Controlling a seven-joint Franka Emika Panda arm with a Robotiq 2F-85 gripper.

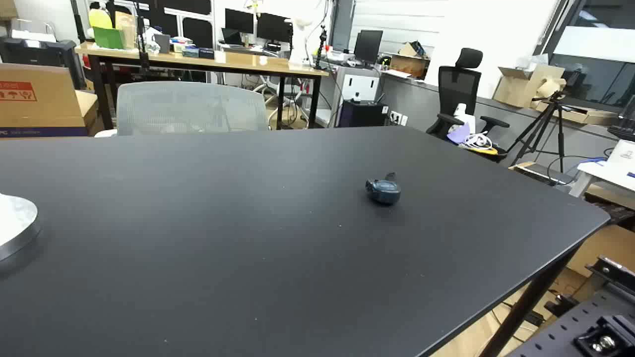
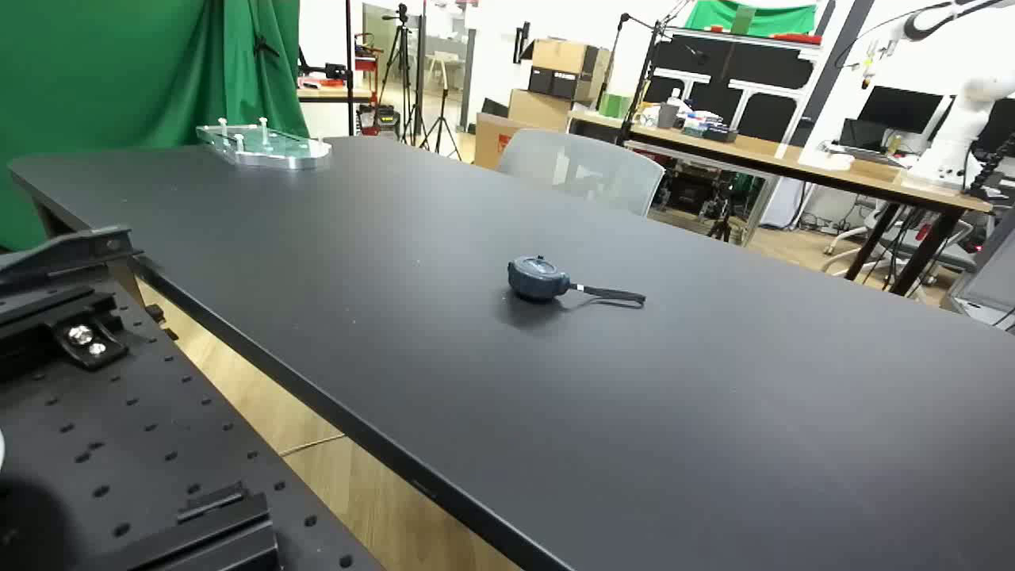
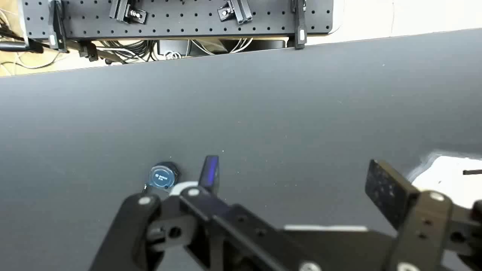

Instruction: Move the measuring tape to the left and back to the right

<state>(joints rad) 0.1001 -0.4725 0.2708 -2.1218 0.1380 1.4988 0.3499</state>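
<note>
Measuring tape [image 1: 383, 192] is noted lying on the black table [image 1: 223, 267] in both exterior views, its strap [image 2: 607, 294] directed just past three o'clock in an exterior view. Containers: an open carton [image 1: 525, 90] is observed in the background at two o'clock from the tape, whitish material [image 1: 534, 61] showing at its mouth; another carton [image 1: 407, 66] is seen just past twelve o'clock, dark items [image 1: 419, 48] protruding from its top, too blurred to identify. A rimmed plate [image 2: 295, 162], at ten o'clock from the tape in an exterior view, is topped by white pegs [image 2: 263, 131]. The gripper [image 3: 295, 176] is held over the table at the six o'clock edge of the wrist view, fingers [image 3: 211, 171] spread wide and released; the tape is located at nine o'clock from their gap, beyond the nearer finger.
</note>
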